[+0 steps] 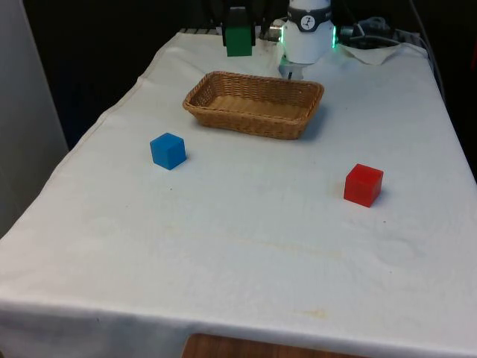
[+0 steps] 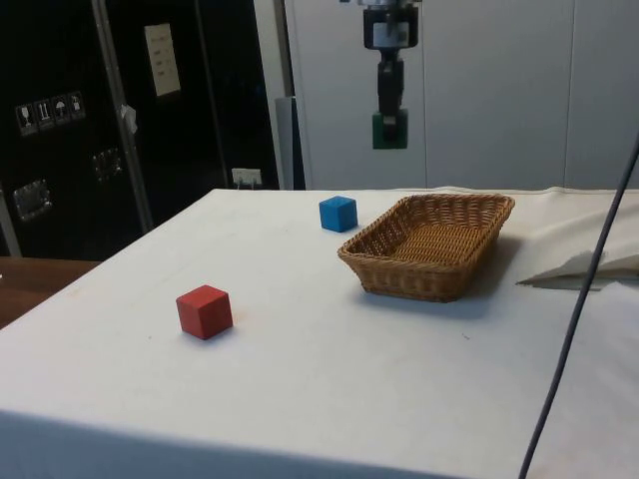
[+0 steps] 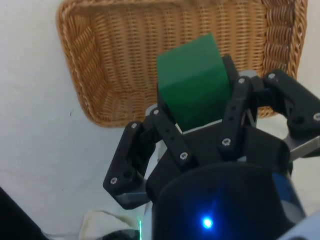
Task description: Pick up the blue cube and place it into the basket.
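Claw (image 3: 192, 107) gripping green cube (image 3: 192, 85), above basket (image 3: 105, 75)

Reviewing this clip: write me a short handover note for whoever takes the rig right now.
Tool: shut on a green cube, held high above the basket.
Blue cube: on the cloth, outside the basket, towards the front view's left.
Red cube: on the cloth, towards the front view's right.
Done: nothing of the job; the wrong cube is in the tool.
Left: release the green cube, pick up the blue cube, place it in the basket.
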`<state>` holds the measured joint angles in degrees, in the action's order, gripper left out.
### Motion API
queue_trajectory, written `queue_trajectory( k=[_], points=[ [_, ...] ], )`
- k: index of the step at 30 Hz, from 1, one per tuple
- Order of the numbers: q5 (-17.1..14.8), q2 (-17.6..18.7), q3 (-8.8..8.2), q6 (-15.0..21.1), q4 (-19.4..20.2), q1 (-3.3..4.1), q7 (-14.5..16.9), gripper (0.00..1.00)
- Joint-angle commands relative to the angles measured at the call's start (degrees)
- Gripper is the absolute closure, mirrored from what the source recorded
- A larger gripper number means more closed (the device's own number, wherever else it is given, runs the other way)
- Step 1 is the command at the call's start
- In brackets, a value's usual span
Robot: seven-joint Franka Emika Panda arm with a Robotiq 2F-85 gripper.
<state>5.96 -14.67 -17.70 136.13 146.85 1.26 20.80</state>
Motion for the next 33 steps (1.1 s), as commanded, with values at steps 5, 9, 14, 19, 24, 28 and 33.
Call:
queue_trajectory(
  k=[5, 9, 14, 19, 24, 28, 33],
  points=[
    [1.15, -2.18, 0.00, -0.29, 2.52, -0.29, -0.46, 1.00],
    [1.15, -2.46, 0.11, 0.06, 3.38, -0.23, -0.63, 1.00],
    [1.09, -2.18, 0.11, 1.43, 5.10, -0.23, -0.57, 1.00],
    [1.09, -1.78, -0.06, 2.98, 6.65, -0.29, -0.40, 1.00],
    [0.46, -1.20, -0.40, 3.84, 7.73, 0.00, 0.00, 1.00],
    [1.03, 0.40, -0.69, 7.62, 9.57, -0.23, -0.06, 1.00],
    [0.92, 2.29, -0.97, 11.06, 11.06, -0.17, 0.17, 1.00]
  ],
)
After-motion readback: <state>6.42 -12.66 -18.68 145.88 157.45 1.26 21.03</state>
